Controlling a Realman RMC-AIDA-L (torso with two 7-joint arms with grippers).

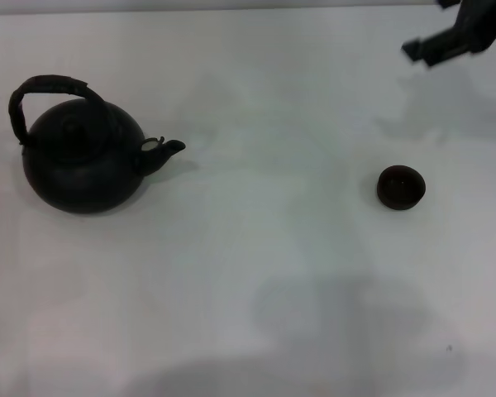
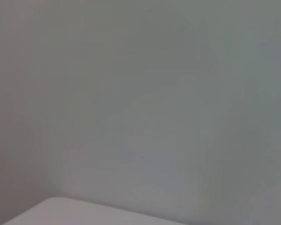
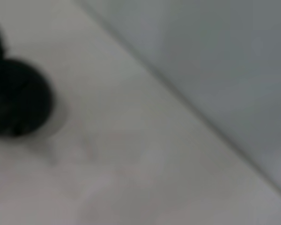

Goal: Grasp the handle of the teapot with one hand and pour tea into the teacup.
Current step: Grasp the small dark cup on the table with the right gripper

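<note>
The large round matte black teapot (image 1: pixel 83 165) sits on the white counter (image 1: pixel 256 273), spout toward the tiny dark brown handleless teacup (image 1: pixel 401 187), well apart. It looks heavy; the wrapped arched handle (image 1: pixel 50 87) offers grip. The right end effector (image 1: pixel 446 41) hovers beyond the teacup, open.

white table (image 1: pixel 256 273): teapot (image 1: pixel 83 165) at left, teacup (image 1: pixel 400 187) at right, well apart.

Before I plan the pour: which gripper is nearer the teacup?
The right. The right gripper hangs over the table's far right corner, beyond the teacup. The left gripper shows in no view, so its place cannot be told.
</note>
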